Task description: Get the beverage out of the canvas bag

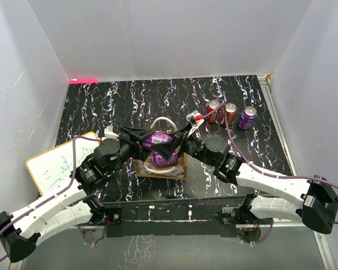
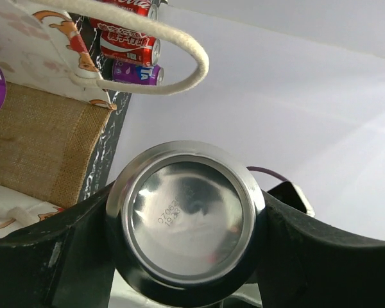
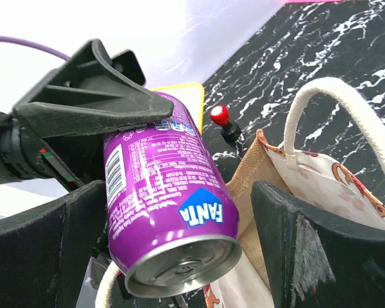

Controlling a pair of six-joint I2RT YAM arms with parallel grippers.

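Note:
A purple Fanta can, the beverage (image 1: 159, 140), hangs on its side above the canvas bag (image 1: 160, 167). My left gripper (image 2: 186, 221) is shut on the can's body, and the can's silver bottom (image 2: 186, 215) fills the space between its black fingers. My right gripper (image 3: 176, 250) stands open around the can's top end (image 3: 167, 192), with a gap between the can and its right finger (image 3: 295, 244). The tan bag (image 3: 321, 173) with a cream rope handle (image 3: 346, 109) lies right below the can. In the top view the right gripper (image 1: 179, 144) faces the left gripper (image 1: 146, 140) across the can.
Two red cans (image 1: 214, 111) (image 1: 230, 112) and a purple one (image 1: 248, 117) stand at the back right. A white board with an orange rim (image 1: 59, 160) lies at the left. A small red-capped object (image 1: 194, 116) lies to the left of the bag. White walls enclose the table.

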